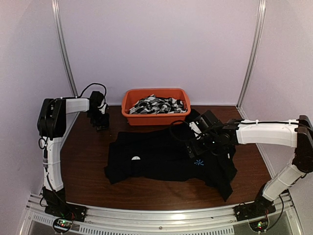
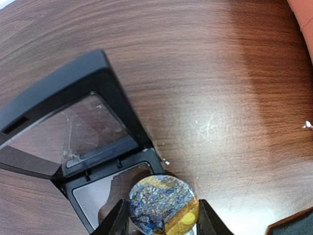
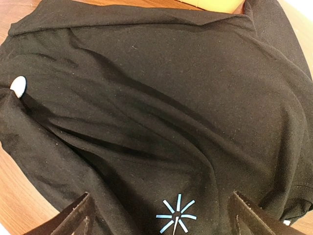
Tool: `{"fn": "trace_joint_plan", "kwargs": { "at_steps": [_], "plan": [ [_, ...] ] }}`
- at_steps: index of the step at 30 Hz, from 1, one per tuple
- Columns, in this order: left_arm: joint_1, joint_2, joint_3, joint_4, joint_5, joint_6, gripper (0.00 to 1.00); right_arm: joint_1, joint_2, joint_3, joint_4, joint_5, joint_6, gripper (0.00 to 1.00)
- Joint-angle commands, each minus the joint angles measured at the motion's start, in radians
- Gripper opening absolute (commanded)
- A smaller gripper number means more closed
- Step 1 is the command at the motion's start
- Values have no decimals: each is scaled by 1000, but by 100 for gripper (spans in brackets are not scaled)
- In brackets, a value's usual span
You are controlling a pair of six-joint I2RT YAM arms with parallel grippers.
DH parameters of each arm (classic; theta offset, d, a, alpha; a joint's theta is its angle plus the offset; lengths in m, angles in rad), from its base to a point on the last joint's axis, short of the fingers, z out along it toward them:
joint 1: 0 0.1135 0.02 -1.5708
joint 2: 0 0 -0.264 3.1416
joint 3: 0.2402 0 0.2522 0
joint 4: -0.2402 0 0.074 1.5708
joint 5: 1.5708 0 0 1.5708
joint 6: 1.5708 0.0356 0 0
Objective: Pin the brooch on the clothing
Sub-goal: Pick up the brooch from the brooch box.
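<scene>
Above the table (image 1: 88, 166), top external view: we recorded the left gripper (image 1: 100, 117) low over bare wood, well apart from the clothing (image 1: 161, 156). The clothing lay spread flat beneath the right gripper (image 1: 194, 147). Beyond both grippers stood an orange bin (image 1: 128, 108) of patterned fabrics (image 1: 159, 104).

Left wrist view: one brooch (image 2: 164, 205), a round disc in mottled blue and gold, sat between the fingers (image 2: 120, 220) of the left gripper (image 2: 163, 224). The jaws stood partly drawn in, at or right beside its rim; we could not tell whether they gripped it. Just ahead lay an open black display case (image 2: 73, 122), its clear panel scuffed.

Right wrist view: the right gripper (image 3: 164, 227) hung wide open and empty. The clothing's light-blue starburst mark (image 3: 177, 215) lay directly between its fingers, and a small white rounded marking lay well off to one side.

Step in hand, by our judgement: taking the brooch from its case. Next called for: a firm hold, then a carry across to the clothing, perhaps with the right gripper steadying the fabric.

Writing: none legible. The white marking showed blank, and the starburst was the only other marking.
</scene>
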Motion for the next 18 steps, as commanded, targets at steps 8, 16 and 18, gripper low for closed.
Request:
{"fn": "trace_joint_plan", "kwargs": {
  "at_steps": [8,16,18],
  "plan": [
    [7,-33,3,35,-8,2,38,15,12,26,-5,36,4,95],
    [7,-132,-16,41,13,-7,38,18,15,27,-5,40,4,95],
    [7,-157,-30,44,61,-17,38,18,15,30,-3,39,3,95]
  ]
}}
